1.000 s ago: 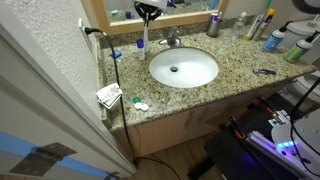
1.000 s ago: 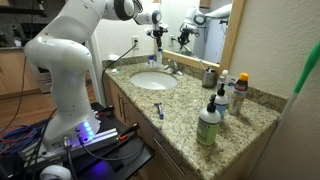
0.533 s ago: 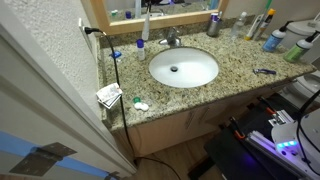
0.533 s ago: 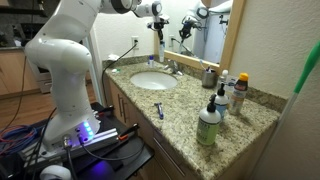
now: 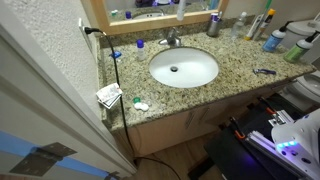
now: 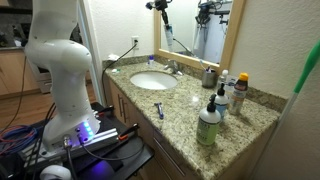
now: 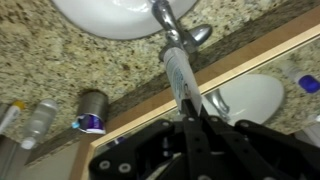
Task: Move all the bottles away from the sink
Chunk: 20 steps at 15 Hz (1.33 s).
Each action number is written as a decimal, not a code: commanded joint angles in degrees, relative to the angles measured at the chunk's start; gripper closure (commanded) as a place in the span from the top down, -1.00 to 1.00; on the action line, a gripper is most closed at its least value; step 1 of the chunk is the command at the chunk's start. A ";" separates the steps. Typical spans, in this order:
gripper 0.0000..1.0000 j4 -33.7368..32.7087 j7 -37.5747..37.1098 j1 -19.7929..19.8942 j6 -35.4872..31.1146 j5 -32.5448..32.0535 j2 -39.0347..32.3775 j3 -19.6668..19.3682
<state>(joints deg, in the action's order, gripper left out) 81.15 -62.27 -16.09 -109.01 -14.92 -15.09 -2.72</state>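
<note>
Speckled beige granite counter (image 5: 235, 78) surrounds the white oval sink (image 5: 183, 67), with the chrome faucet (image 5: 170, 40) at 12 o'clock of the basin. In the wrist view the gripper (image 7: 188, 112) enters from 6 o'clock, and its dark fingers are clamped on the lower end of a pale bottle (image 7: 176, 70). This bottle points toward 12 o'clock over the faucet, and its label is too blurred to read. In an exterior view the gripper (image 6: 160, 6) is cut off by the top edge, high in front of the mirror (image 6: 200, 35); the bottle below it is only a thin streak there. In the other exterior view the claw is outside the frame. The green bottle (image 6: 208, 125) and the dark pump-top bottle (image 6: 221, 100) stand near the far end of the counter, well apart from the sink, at about 2 o'clock of it (image 5: 293, 47). More small containers crowd behind them, hard to tell apart. A grey cup (image 5: 213, 25) stands at 1 o'clock of the basin.
</note>
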 commanded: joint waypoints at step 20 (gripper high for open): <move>-0.98 37.35 -30.16 17.23 -4.43 4.81 19.27 -0.12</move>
<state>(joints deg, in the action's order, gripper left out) 112.27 -86.18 -0.69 -107.70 -12.80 3.02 -2.91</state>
